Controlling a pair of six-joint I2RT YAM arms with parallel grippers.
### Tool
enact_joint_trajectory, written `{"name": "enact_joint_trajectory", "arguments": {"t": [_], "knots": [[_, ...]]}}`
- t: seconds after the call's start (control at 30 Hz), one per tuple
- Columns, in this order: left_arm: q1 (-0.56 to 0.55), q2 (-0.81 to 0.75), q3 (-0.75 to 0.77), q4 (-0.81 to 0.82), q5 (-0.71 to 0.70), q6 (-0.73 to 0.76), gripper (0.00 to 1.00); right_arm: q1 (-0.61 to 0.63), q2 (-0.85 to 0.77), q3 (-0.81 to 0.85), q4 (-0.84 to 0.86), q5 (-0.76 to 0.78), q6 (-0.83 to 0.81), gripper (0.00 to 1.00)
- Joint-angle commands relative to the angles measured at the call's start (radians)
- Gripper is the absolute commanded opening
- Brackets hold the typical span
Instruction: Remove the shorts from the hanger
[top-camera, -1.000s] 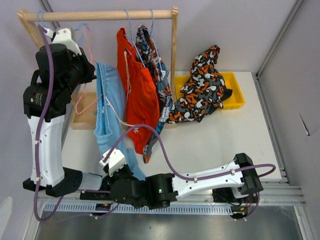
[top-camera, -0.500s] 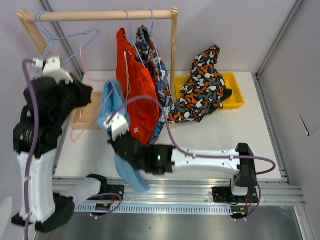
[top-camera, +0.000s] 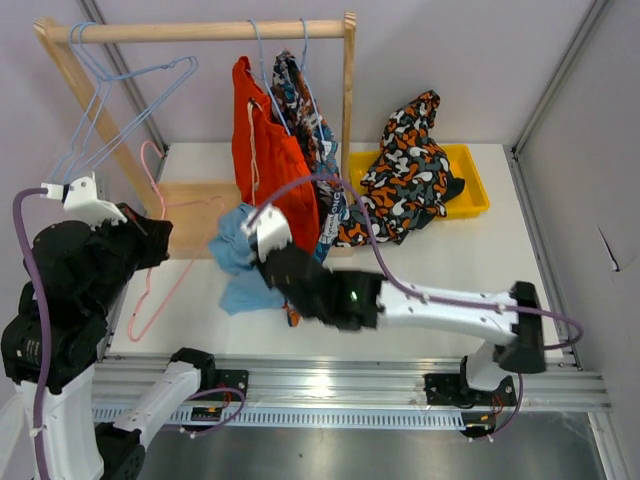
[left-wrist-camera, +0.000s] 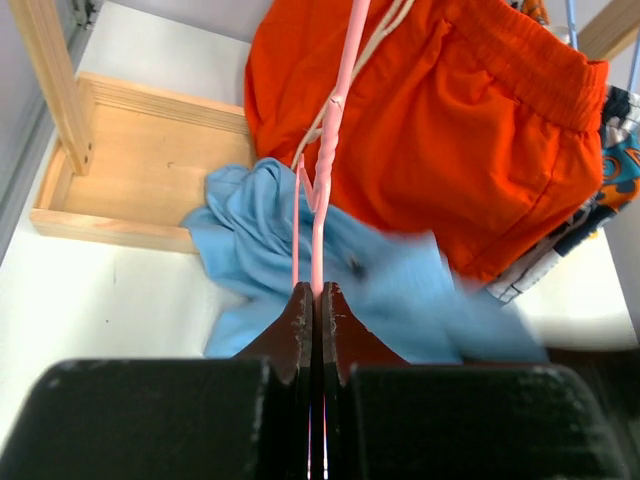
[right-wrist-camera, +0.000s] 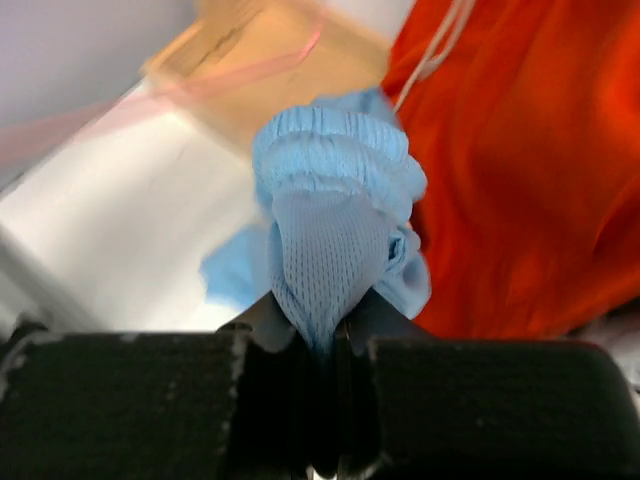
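Observation:
My left gripper (top-camera: 160, 238) is shut on the bare pink hanger (top-camera: 150, 165), and in the left wrist view its fingertips (left-wrist-camera: 316, 292) pinch the hanger's wire (left-wrist-camera: 332, 140). My right gripper (top-camera: 258, 262) is shut on the light blue shorts (top-camera: 232, 270), whose bunched waistband (right-wrist-camera: 335, 190) stands out of the jaws. These shorts hang free of the hanger, beside the orange shorts (top-camera: 265, 165). The orange shorts and the blue-orange-white print shorts (top-camera: 300, 110) hang on the rail. The camouflage shorts (top-camera: 405, 175) lie in the yellow tray (top-camera: 475, 200), with dark fabric (top-camera: 452, 188) under them.
The wooden rack's rail (top-camera: 200, 30) spans the back, and its flat base (top-camera: 190, 215) lies on the white table. Two empty blue hangers (top-camera: 120, 105) hang at the rail's left end. The rack's right post (top-camera: 348, 90) stands beside the tray.
The left arm has come down and left with the pink hanger, off the rail. The right gripper has pulled the light blue shorts off that hanger, up and to the right.

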Motion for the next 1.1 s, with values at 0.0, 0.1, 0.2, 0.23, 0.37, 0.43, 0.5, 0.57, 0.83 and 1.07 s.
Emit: {"name": "enact_joint_trajectory", "arguments": {"t": [0.0, 0.1, 0.2, 0.23, 0.37, 0.43, 0.5, 0.57, 0.83, 1.07], "knots": [[-0.006, 0.042, 0.035, 0.063, -0.047, 0.018, 0.0, 0.248, -0.273, -0.064, 0.098, 0.193, -0.095, 0.0], [-0.006, 0.042, 0.015, 0.116, -0.048, 0.028, 0.0, 0.405, -0.371, 0.012, 0.059, 0.325, -0.263, 0.0], [-0.006, 0.082, 0.038, 0.169, -0.076, 0.05, 0.0, 0.509, -0.413, 0.147, 0.08, 0.441, -0.46, 0.0], [-0.006, 0.102, 0.046, 0.181, -0.071, 0.057, 0.0, 0.526, -0.414, 0.178, 0.1, 0.466, -0.523, 0.0], [-0.006, 0.215, 0.159, 0.252, -0.036, 0.093, 0.0, 0.505, -0.398, 0.32, 0.251, 0.525, -0.825, 0.0], [-0.006, 0.311, 0.278, 0.255, -0.03, 0.105, 0.0, 0.429, -0.368, 0.435, 0.163, 0.491, -0.818, 0.0], [-0.006, 0.382, 0.351, 0.253, -0.027, 0.127, 0.0, 0.366, -0.349, 0.509, 0.029, 0.456, -0.752, 0.0], [-0.006, 0.483, 0.492, 0.258, -0.011, 0.149, 0.0, 0.295, -0.355, 0.534, -0.011, 0.413, -0.677, 0.0], [0.006, 0.784, 0.793, 0.301, -0.007, 0.168, 0.0, 0.194, -0.506, 0.26, -0.05, 0.382, -0.507, 0.0], [0.047, 0.928, 0.833, 0.391, -0.022, 0.148, 0.0, 0.168, -0.67, 0.057, -0.071, 0.454, -0.421, 0.0]]}}
